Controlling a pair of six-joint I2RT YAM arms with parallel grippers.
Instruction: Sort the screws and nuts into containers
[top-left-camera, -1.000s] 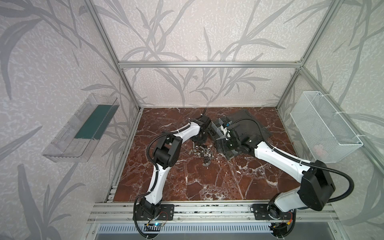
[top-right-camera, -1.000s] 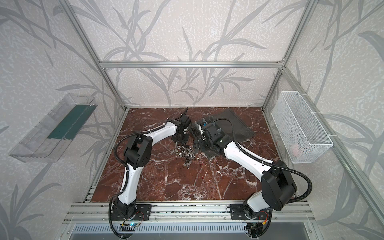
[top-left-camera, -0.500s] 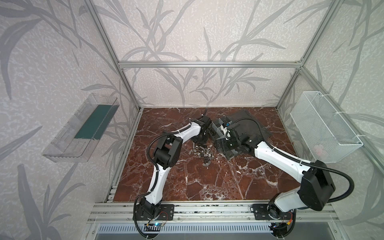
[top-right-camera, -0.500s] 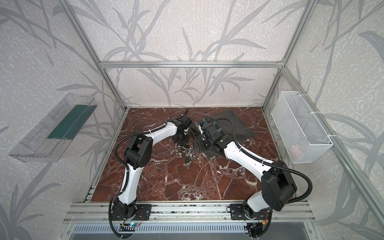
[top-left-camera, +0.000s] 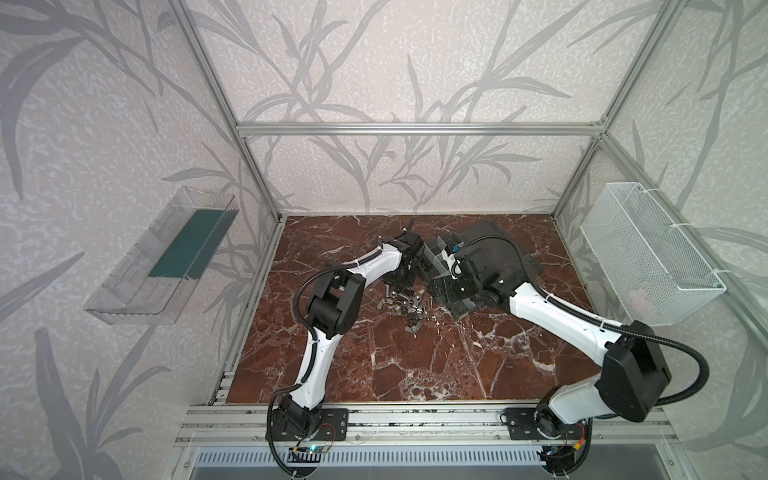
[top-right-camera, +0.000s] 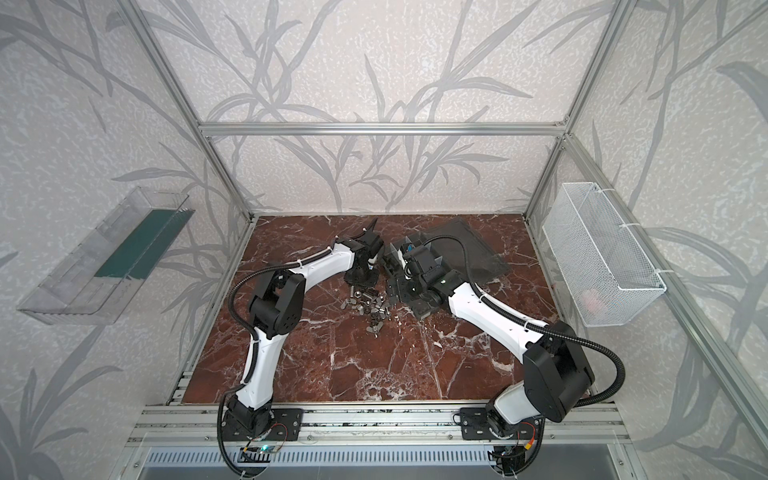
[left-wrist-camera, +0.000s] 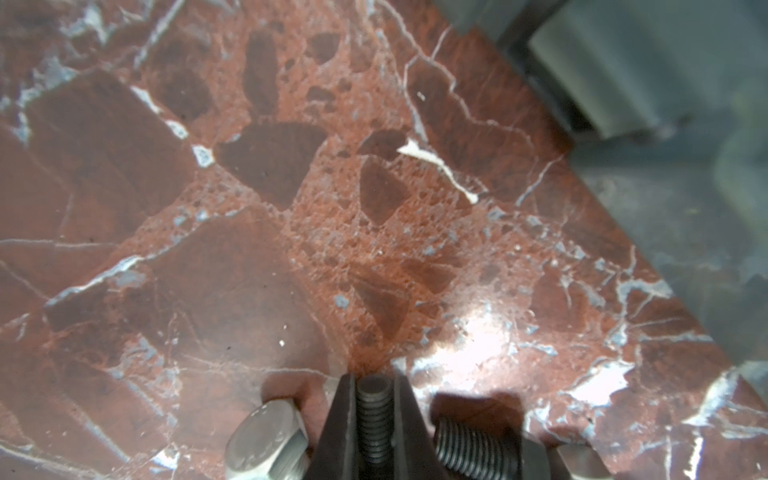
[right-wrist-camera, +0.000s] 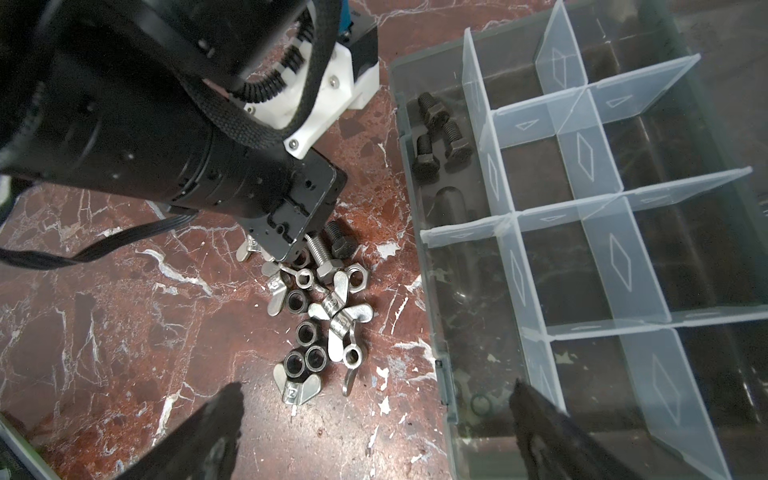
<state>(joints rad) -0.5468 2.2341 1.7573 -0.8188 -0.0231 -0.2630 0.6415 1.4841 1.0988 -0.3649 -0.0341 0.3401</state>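
Left claw (left-wrist-camera: 375, 384) — jaws pressed together on the threaded shaft of a dark screw (left-wrist-camera: 375, 419), low at the edge of the loose pile on the counter (left-wrist-camera: 249, 174). A silver hex head (left-wrist-camera: 266, 440) lies just beside one jaw, and a second threaded shaft (left-wrist-camera: 469, 451) lies just beside the other. Whether the gripped screw is clear of the counter cannot be told.

Right claw (right-wrist-camera: 376, 390) — spread wide and holding nothing, it hangs above the nuts (right-wrist-camera: 320, 320) and the near wall of the organizer box (right-wrist-camera: 430, 299).

Step in hand, as judged: pick-up of one screw. The end compartment along the box wall nearest the pile already holds three dark screws (right-wrist-camera: 436, 137).

The next move calls for:
- a straight lift, so the neighbouring pieces are not dragged along;
- travel over the box wall;
- release above that same compartment.
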